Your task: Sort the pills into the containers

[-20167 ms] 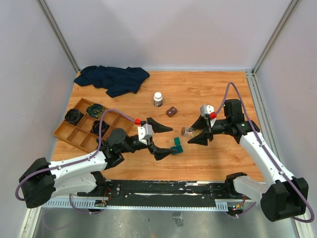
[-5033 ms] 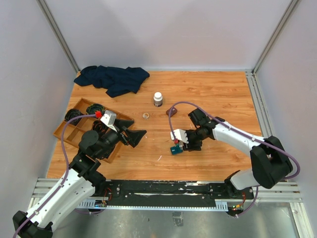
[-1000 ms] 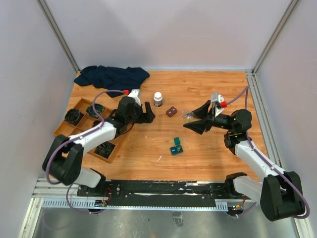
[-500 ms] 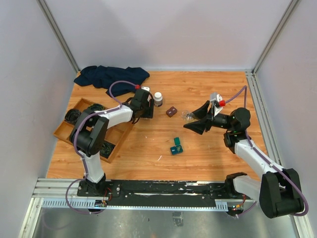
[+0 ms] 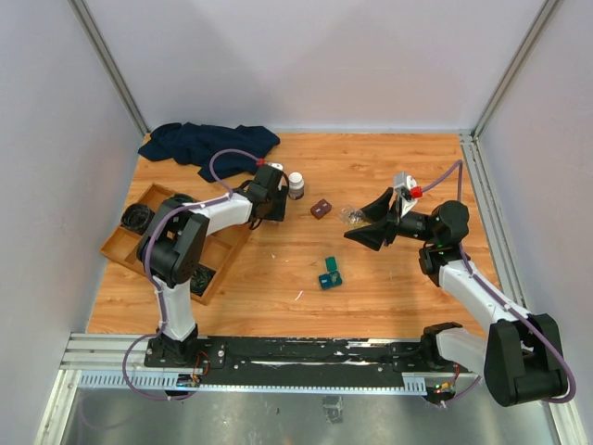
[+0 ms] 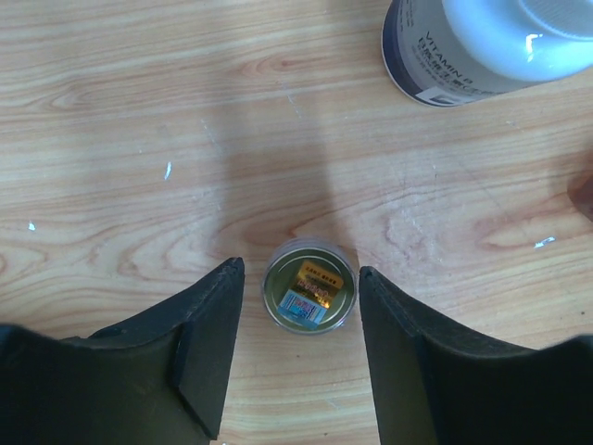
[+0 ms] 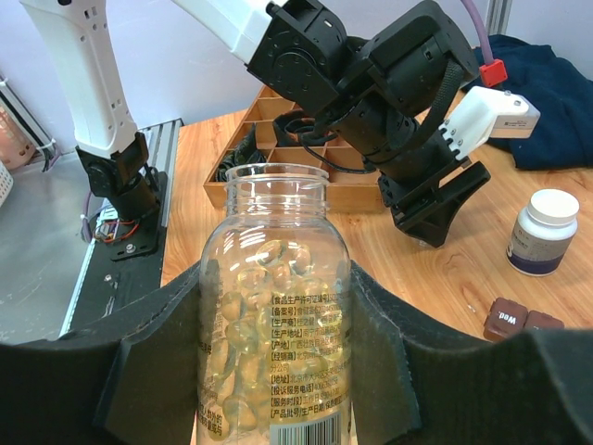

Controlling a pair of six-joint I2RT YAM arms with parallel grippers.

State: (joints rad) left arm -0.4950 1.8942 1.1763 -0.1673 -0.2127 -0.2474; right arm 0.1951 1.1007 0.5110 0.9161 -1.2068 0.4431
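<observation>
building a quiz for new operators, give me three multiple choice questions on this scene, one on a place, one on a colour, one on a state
1. Where is the small round cap?
A in the wooden tray
B on the table, between the fingers of the left gripper
C on top of the white bottle

2. What colour is the crumpled cloth?
A red
B white
C dark blue

3. The clear pill bottle in the right gripper is:
A open-topped, with capsules inside
B capped
C empty

Answers:
1 B, the left wrist view shows it lying between the spread fingers.
2 C, it shows dark blue at the far left corner.
3 A, the right wrist view shows a bare rim and capsules.
</observation>
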